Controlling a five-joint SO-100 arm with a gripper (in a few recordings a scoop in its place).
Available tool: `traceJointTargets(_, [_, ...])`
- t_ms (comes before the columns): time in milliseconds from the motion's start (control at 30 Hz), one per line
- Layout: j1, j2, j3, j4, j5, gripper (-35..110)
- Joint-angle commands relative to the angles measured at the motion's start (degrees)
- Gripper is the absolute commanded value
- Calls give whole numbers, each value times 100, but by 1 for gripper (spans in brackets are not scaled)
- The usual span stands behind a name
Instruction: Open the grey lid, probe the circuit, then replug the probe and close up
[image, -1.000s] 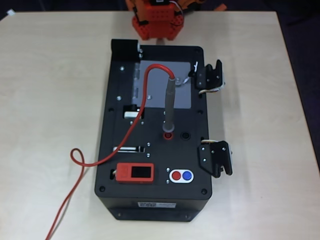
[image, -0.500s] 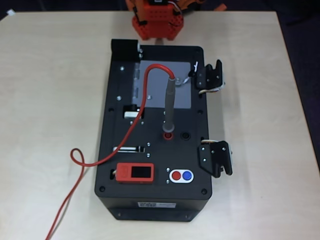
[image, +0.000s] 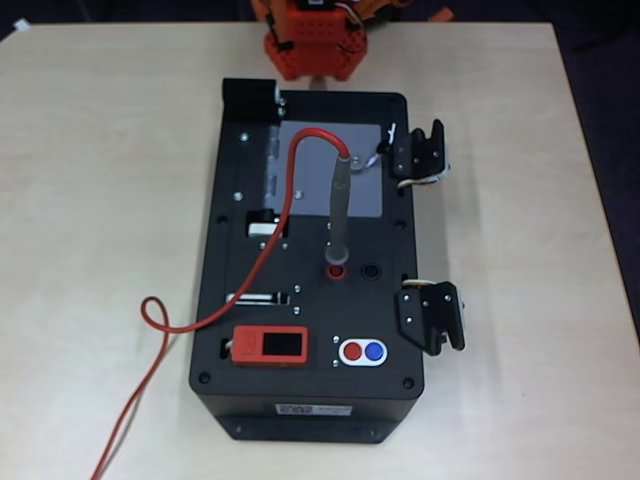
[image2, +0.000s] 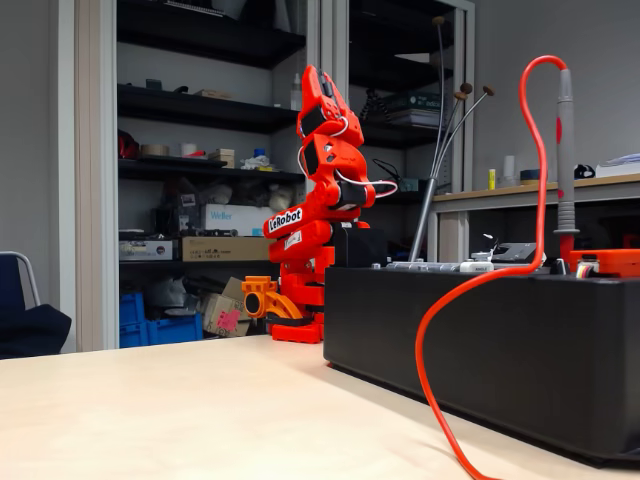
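Standing plugged in the black box (image: 310, 390) — the probe (image: 340, 215) — grey lid (image: 368, 190) flat.

Overhead camera looks straight down; fixed camera sits low at table level, side-on; both share the black box (image: 310, 260).

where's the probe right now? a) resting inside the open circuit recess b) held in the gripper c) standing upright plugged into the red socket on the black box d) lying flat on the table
c: the probe stands upright with its tip in the red socket on the black box, and its red cable loops off onto the table; the fixed view shows it vertical too.
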Motion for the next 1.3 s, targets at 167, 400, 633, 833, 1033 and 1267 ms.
traceJointTargets(167, [149,62,-1151,2681,633,25])
traceJointTargets(400, [-211,88,-2145,6144,1028,26])
traceJointTargets(633, [-1213,18,-2610,9132,149,26])
traceJointTargets(833, [-1898,-308,-3050,11303,-1397,26])
traceJointTargets(1033, [-2030,-756,-3173,12586,-2839,25])
traceJointTargets(1267, [-1960,-993,-3296,13614,-5317,24])
